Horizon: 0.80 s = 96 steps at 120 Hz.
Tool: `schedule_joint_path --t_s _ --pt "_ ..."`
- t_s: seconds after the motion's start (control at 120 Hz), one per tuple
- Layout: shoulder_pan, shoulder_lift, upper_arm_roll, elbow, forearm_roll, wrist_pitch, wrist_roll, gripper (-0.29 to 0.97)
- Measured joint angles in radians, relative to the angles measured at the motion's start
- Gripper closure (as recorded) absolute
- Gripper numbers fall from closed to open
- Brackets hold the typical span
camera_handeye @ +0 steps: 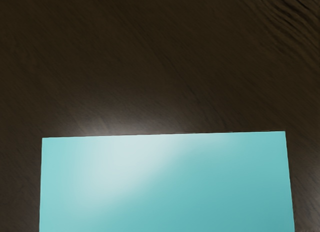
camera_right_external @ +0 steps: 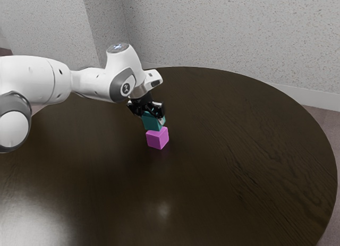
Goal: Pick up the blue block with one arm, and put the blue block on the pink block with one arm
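Claw [camera_right_external: 150, 113] is clenched on the blue block [camera_right_external: 155, 121], fingers gripping two sides; the block sits directly over the pink block [camera_right_external: 158, 138], touching or just shy, I can't tell which; perhaps a shade toward the exterior view's left; the drop looks straight down; the table [camera_right_external: 239, 150] is open all round, its edges well away.

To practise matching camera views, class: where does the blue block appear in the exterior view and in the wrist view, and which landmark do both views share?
Exterior view: the blue block is near the middle, between the fingers of the gripper, directly above the pink block.
Wrist view: the blue block is the large pale face just under the hand.
Shared landmark: the dark table.
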Motion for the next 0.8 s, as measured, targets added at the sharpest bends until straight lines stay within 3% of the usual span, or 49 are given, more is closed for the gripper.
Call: schedule_joint_path --t_s 0.433,0.667,0.733,0.8 --pt "0.007 0.028 -0.001 0.017 0.000 0.000 0.113 0.35" --pt "0.000 0.025 -0.001 0.020 -0.015 -0.003 0.155 0.13" --pt "-0.016 -0.018 0.002 0.014 0.006 -0.004 0.165 0.10" --pt "-0.036 -0.158 0.021 -0.042 0.025 -0.016 0.170 0.07"
